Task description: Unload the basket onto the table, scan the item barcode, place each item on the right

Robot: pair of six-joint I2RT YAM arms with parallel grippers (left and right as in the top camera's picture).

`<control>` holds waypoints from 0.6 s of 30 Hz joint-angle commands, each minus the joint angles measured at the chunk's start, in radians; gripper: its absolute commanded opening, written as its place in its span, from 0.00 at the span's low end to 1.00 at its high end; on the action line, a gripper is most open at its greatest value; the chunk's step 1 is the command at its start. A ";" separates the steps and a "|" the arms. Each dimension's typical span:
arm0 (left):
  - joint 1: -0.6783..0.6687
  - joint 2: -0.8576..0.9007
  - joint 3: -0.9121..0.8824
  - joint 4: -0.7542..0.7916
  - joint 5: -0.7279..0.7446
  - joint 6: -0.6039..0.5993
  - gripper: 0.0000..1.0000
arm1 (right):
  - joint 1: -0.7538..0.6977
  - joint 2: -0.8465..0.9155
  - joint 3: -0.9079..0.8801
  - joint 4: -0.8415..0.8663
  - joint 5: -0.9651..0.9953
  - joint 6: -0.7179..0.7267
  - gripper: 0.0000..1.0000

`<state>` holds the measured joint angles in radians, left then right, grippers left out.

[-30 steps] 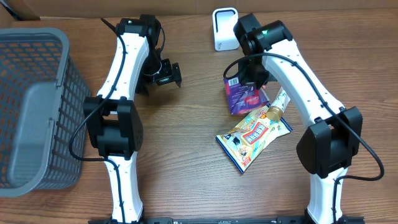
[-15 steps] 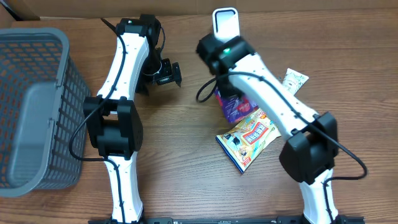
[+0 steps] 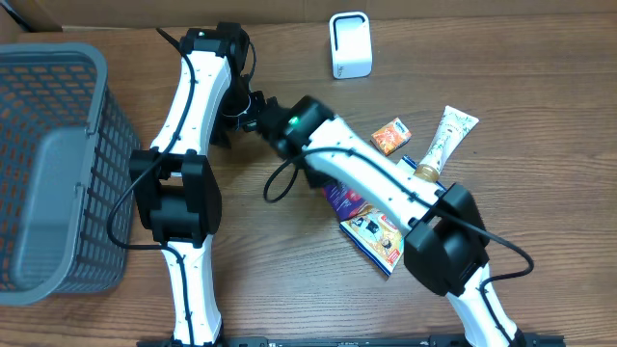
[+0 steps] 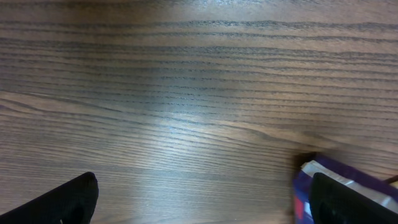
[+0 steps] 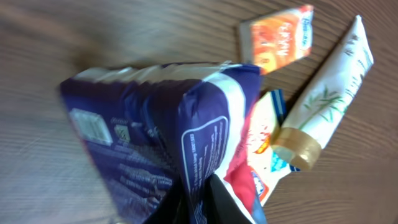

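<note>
While the pouch [image 5: 143, 124] is pinched by the right gripper [image 5: 193, 202], the left gripper [image 4: 205, 202] is spread empty. Presentation to the scanner [image 3: 349, 43] at twelve o'clock is judged undone.

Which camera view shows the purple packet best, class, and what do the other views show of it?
The right wrist view: the purple packet takes up the lower middle of the frame, printed side showing, pinched in the right gripper. Overhead shows only a purple strip beneath the right arm. The left wrist view catches one corner.
</note>
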<state>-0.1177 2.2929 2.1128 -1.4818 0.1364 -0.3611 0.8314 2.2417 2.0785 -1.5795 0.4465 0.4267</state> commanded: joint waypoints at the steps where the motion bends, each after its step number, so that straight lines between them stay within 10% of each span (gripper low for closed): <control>1: 0.000 -0.004 0.003 -0.003 -0.014 -0.009 1.00 | 0.027 0.006 0.027 0.014 -0.114 0.027 0.12; 18: 0.000 -0.004 0.003 -0.003 -0.014 -0.005 1.00 | -0.119 0.004 0.222 -0.092 -0.653 -0.117 0.39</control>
<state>-0.1177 2.2929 2.1128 -1.4818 0.1360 -0.3611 0.7532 2.2456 2.2406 -1.6573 -0.1421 0.3588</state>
